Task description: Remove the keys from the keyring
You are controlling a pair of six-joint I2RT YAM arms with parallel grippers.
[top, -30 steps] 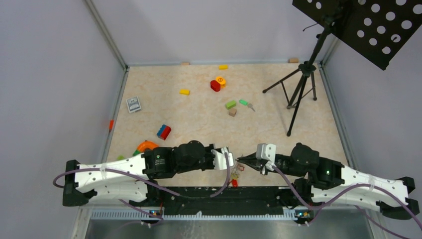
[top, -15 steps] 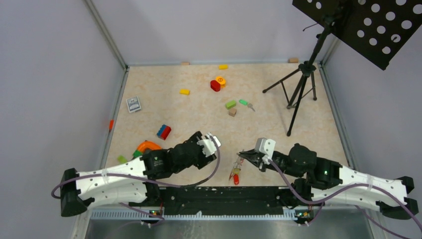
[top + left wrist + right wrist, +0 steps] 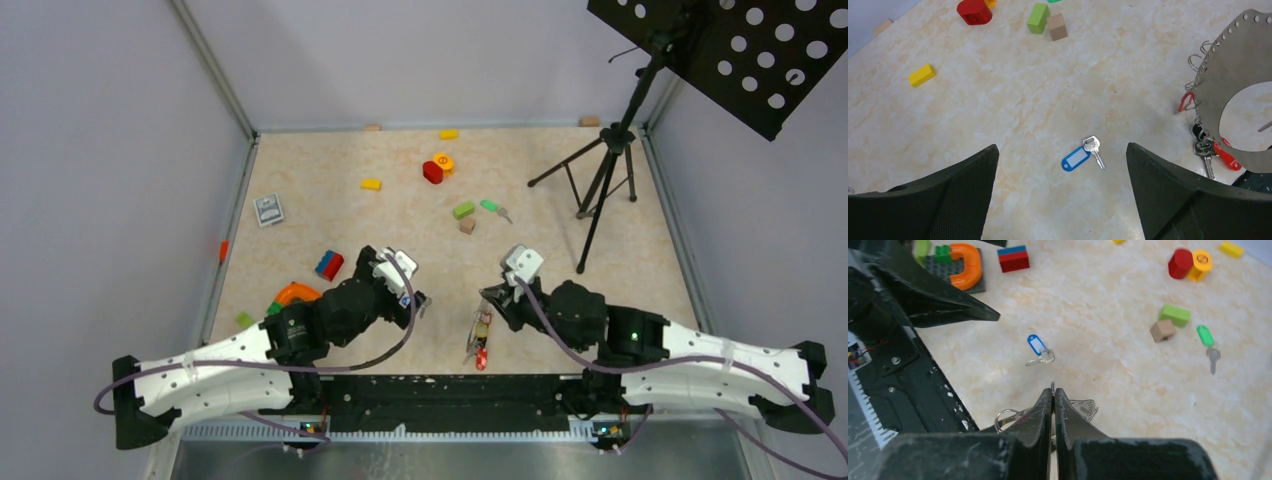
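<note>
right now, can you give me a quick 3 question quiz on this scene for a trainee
1. True or false: the blue key lies loose on the table, off the keyring.
2. The right fingers are shut on: a) the keyring b) the blue key c) nothing
3. What colour is the key hanging from the keyring?
Key: 1 true; 2 a; 3 red, the red key.

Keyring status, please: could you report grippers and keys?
Left gripper open, empty. Right gripper shut on grey strap keyring. Blue-headed silver key off, lying loose; red-headed key attached.
</note>
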